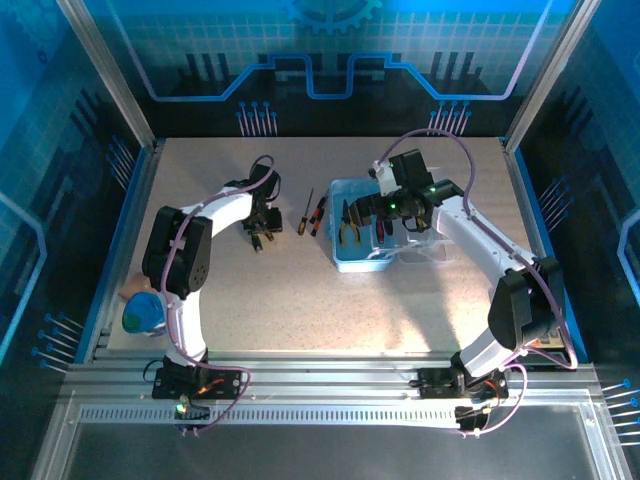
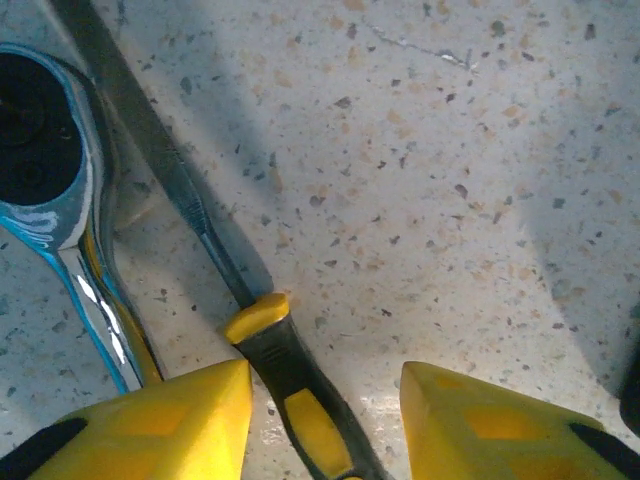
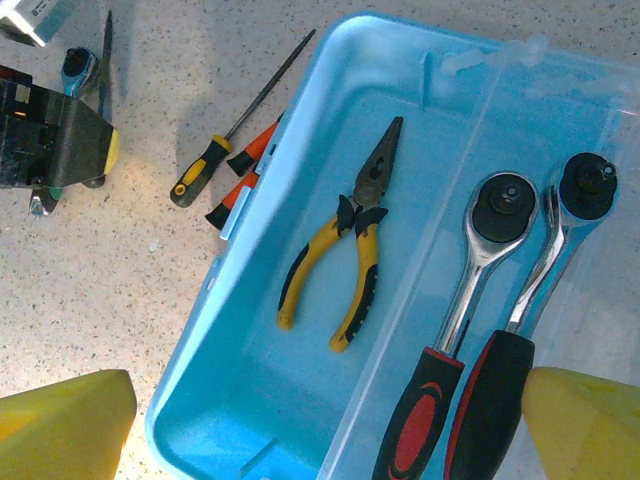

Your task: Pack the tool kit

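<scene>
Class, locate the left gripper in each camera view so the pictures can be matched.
Top external: left gripper left of the blue case.
Left wrist: its yellow fingers at the bottom, straddling a screwdriver handle.
Right wrist: upper left edge.
Shared landmark: ratchet head beside it.

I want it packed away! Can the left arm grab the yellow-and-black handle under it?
Probably yes. The left gripper sits over the yellow-and-black handle on the table, jaws apart on either side, nothing gripped yet. The ratchet lies off to one side.
</scene>
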{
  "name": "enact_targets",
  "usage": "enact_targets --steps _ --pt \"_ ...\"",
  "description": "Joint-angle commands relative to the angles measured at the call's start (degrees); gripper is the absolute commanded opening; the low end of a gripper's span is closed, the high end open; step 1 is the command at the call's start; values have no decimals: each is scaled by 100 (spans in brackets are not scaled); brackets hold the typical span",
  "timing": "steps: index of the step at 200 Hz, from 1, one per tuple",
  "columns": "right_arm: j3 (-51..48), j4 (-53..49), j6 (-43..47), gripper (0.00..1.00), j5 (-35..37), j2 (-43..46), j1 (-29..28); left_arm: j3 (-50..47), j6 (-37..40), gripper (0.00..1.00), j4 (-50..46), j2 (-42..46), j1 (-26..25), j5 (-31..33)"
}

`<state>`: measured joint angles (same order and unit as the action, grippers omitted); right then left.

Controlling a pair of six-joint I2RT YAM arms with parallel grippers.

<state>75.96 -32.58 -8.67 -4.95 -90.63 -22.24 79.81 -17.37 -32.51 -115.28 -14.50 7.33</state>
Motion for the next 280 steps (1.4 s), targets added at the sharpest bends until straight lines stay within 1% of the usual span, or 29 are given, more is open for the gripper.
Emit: enact_targets --steps 1,39,130,153,165,183,229,245,257,264,280 --pt "-47 -82 98 100 -100 133 -35 193 127 40 -255 -194 31 163" --pt "-47 -91 110 100 -116 139 -28 245 154 35 -324 -333 26 202" --pt "-36 -135 144 100 -149 175 -15 275 209 1 -375 -345 0 3" --pt "-60 -144 144 100 -223 238 -4 191 207 0 -325 -80 -11 -213" --pt "-90 -130 127 100 -314 291 13 123 186 0 -251 164 -4 -419" --pt "-159 -44 51 100 -601 405 68 0 114 0 -51 634 -9 -890" --pt "-443 607 -403 100 -1539 749 243 -397 -296 0 1002 1872 -9 -2684" --pt "-587 1024 -708 100 -1842 854 327 -664 -472 0 1581 2227 -47 -3312" --pt "-756 1537 -1066 100 -2126 949 390 -874 -559 0 2014 2451 -128 -3707" --pt "-836 1842 -1271 98 -2269 981 404 -985 -591 0 2262 2549 -193 -3894" --pt "-947 2442 -1713 90 -2486 990 413 -1170 -602 0 2635 2701 -393 -4144"
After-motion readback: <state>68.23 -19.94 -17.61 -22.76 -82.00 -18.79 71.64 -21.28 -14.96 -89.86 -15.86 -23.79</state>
